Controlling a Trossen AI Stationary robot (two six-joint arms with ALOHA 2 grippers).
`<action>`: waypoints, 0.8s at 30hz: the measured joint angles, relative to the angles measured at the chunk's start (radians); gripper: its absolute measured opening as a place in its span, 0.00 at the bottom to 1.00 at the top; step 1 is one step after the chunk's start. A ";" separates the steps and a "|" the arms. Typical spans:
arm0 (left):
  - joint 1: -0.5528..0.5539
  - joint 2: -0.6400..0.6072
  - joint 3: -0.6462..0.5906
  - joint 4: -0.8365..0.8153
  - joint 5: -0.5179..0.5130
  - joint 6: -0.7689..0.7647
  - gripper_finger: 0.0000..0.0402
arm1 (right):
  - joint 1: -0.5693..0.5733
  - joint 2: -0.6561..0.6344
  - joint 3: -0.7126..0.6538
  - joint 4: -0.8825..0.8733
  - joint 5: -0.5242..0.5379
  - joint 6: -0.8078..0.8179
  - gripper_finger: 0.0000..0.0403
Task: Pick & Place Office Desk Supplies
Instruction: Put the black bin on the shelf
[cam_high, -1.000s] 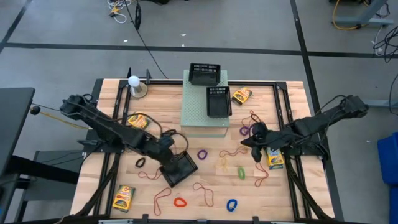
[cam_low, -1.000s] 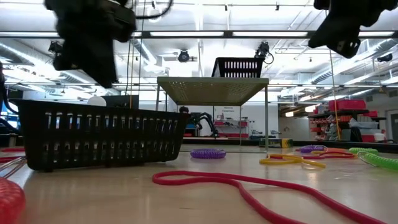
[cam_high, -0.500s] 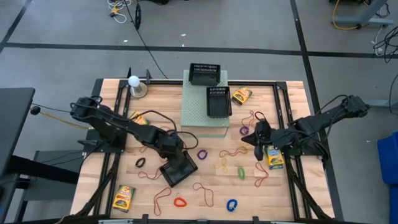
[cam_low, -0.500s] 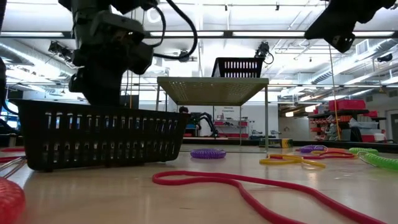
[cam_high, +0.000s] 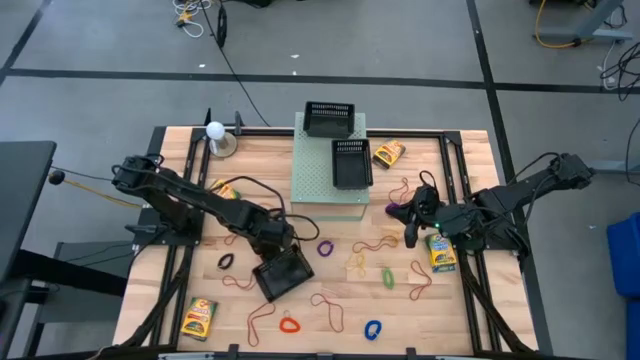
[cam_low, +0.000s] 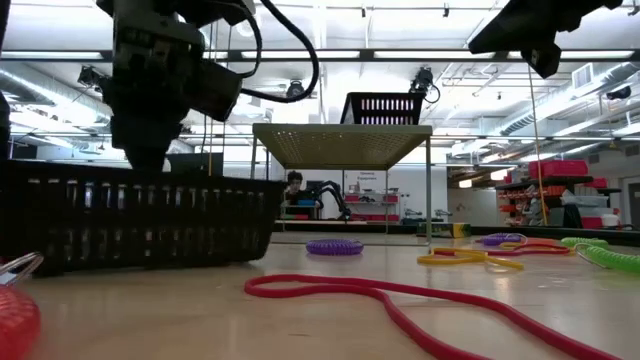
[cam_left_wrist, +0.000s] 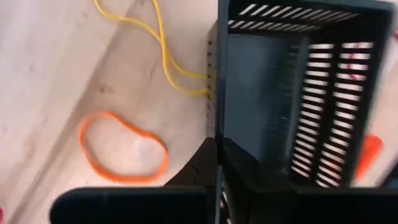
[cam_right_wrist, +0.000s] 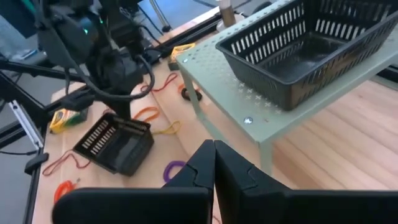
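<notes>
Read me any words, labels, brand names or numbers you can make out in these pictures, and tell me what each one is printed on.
None can be read.
Crayon boxes: printing on the faces, too small to read.
Room behind the table, low view: signs and shelves too blurred to read.
Black mesh trays: no lettering visible.

A robotics lab: a wooden table on grey concrete floor, ceiling strip lights at twelve o'clock, another robot arm behind.
</notes>
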 joint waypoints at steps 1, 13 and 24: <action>0.001 -0.014 0.000 -0.002 0.006 -0.006 0.03 | 0.000 0.000 0.000 0.001 0.001 0.000 0.02; 0.005 -0.335 0.000 -0.006 -0.039 -0.198 0.02 | 0.000 0.000 0.000 0.000 0.004 -0.036 0.02; 0.005 -0.311 0.000 0.004 -0.086 -0.211 0.02 | 0.000 0.000 0.000 -0.001 0.003 -0.060 0.02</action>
